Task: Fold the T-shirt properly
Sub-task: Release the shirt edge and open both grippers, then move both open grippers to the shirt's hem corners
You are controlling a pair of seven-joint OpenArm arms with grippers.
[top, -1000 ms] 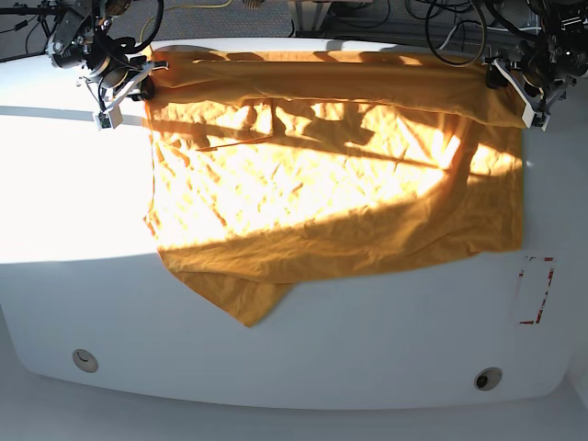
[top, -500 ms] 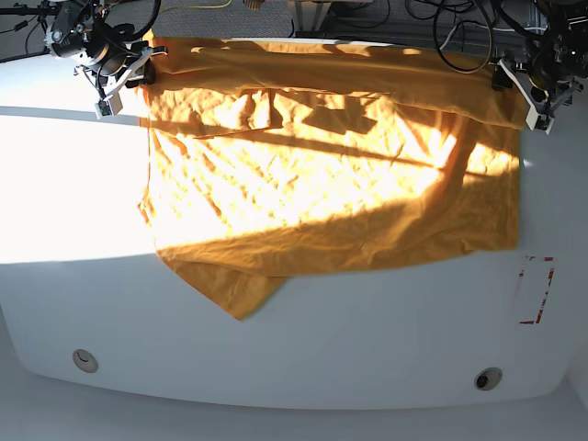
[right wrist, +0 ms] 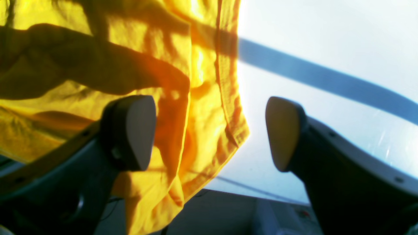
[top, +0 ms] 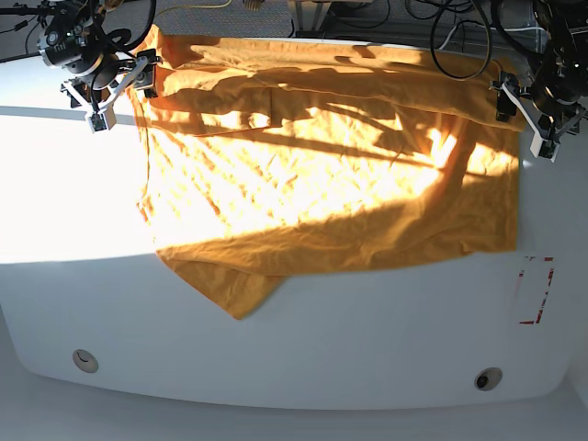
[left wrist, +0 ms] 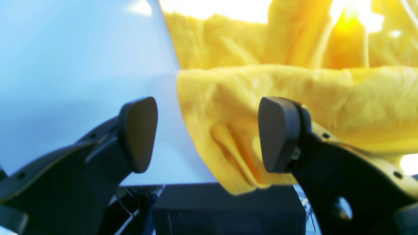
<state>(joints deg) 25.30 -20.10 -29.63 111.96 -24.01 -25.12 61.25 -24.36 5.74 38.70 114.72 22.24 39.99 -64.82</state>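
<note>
Firstly, in the left wrist view the left gripper is seen part open, holding nothing, with the T-shirt filling the right of the frame on the bench.

In the right wrist view the right gripper is seen wide open and empty; a shirt edge lies below its fingers.

In the base view the shirt is spread across the upper middle.

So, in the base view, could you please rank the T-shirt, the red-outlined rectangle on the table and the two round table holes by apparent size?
1. T-shirt, by far the largest.
2. Red-outlined rectangle.
3. The two round holes, left and right; they look alike, so I would not rank them.
</note>
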